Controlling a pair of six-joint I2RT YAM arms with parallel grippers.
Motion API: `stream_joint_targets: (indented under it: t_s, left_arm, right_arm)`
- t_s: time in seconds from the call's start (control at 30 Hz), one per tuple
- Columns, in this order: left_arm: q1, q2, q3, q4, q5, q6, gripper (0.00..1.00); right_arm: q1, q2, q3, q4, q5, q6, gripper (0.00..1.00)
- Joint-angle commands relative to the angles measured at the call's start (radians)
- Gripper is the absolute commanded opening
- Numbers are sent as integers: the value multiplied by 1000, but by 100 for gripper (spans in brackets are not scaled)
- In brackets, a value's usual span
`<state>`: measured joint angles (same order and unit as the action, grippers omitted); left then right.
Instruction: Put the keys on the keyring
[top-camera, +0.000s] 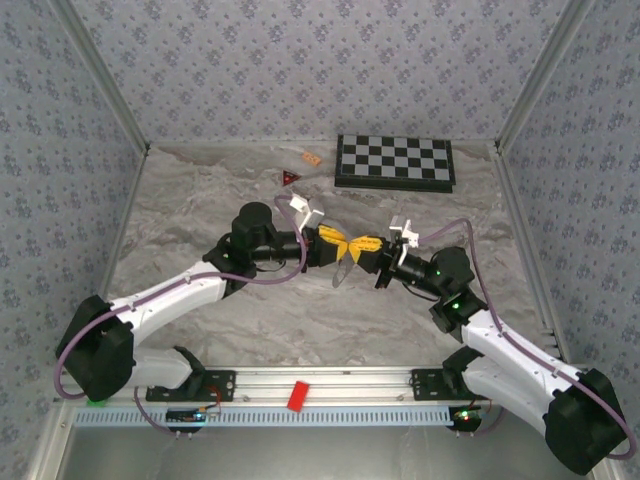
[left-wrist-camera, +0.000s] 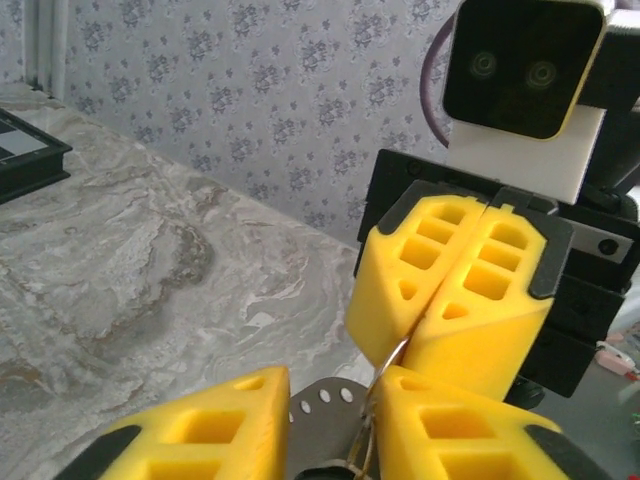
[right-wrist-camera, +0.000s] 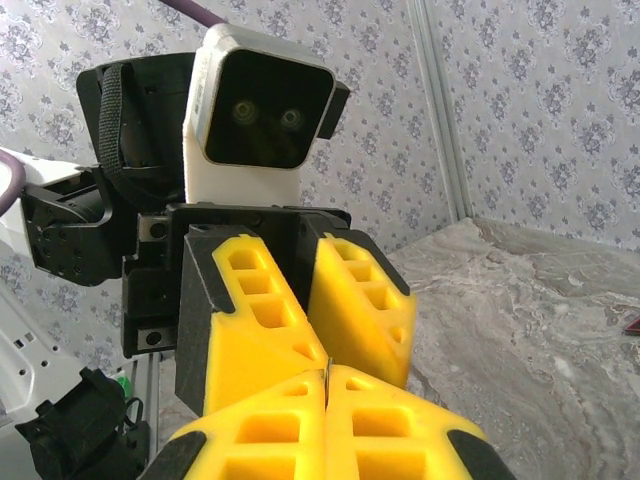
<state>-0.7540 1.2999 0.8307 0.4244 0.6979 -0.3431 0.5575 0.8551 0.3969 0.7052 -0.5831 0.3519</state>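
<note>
So, marble tabletop (top-camera: 200, 210), flowery wallpaper (top-camera: 300, 60) all round. From above, my arms just meet mid-air. Left wrist view shows my right end effector (left-wrist-camera: 405, 345) clenched on the thin keyring (left-wrist-camera: 392, 360), which dangles between my half-closed left end effector (left-wrist-camera: 335, 390); can't tell if that one's gripping.

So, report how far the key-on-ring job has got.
Looks done: pickup, both pieces off the marble tabletop. In hand: the right gripper's jaws pinch a thin silvery wire loop, and a grey perforated metal piece sits between the left gripper's jaws. Left: threading, seemingly unfinished.
</note>
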Motion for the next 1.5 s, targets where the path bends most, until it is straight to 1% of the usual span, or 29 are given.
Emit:
stream_joint_targets:
  t_s: [0.0, 0.13, 0.23, 0.3, 0.37, 0.4, 0.43, 0.47, 0.6, 0.67, 0.9, 1.03, 1.17, 1.3, 1.47]
  left_arm:
    - [-8, 9, 47, 41, 32, 2, 20]
    - [-7, 4, 50, 25, 31, 14, 5]
    - [-7, -12, 51, -9, 16, 38, 0]
    - [-7, -25, 54, -44, -6, 63, 0]
    - [-7, -42, 58, -91, -31, 101, 0]
    - [-5, -49, 61, -114, -41, 119, 0]
    - [-2, -55, 63, -140, -54, 139, 0]
    - [0, -60, 68, -172, -64, 159, 0]
    - [12, -72, 82, -254, -74, 214, 0]
    - [16, -78, 88, -292, -81, 242, 0]
    - [16, -80, 97, -360, -92, 304, 0]
    - [17, -73, 89, -365, -87, 321, 0]
    - [15, -67, 86, -387, -90, 347, 0]
    - [9, -60, 85, -413, -90, 365, 0]
    - [7, -79, 38, -374, -78, 355, 0]
  right_arm:
    - [1, -9, 5, 48, -14, 13, 0]
    - [1, -5, 3, 47, -7, 10, 0]
    - [-2, -3, 5, 38, 1, 9, 0]
    - [-1, -3, 9, 20, 5, 3, 0]
    - [-2, -7, 19, -6, 11, -6, 7]
    - [-3, -10, 24, -20, 12, -11, 11]
    - [-4, -14, 30, -39, 15, -19, 18]
    - [-4, -20, 36, -64, 25, -25, 24]
    - [-10, -49, 71, -179, 34, -48, 26]
    - [-10, -66, 93, -266, 45, -65, 27]
    - [-9, -100, 181, -528, 67, -136, 27]
    - [-7, -68, 278, -712, 104, -165, 24]
    - [-3, -28, 378, -860, 111, -188, 25]
    - [8, 15, 464, -973, 114, -216, 28]
    - [21, 88, 573, -1093, 117, -239, 28]
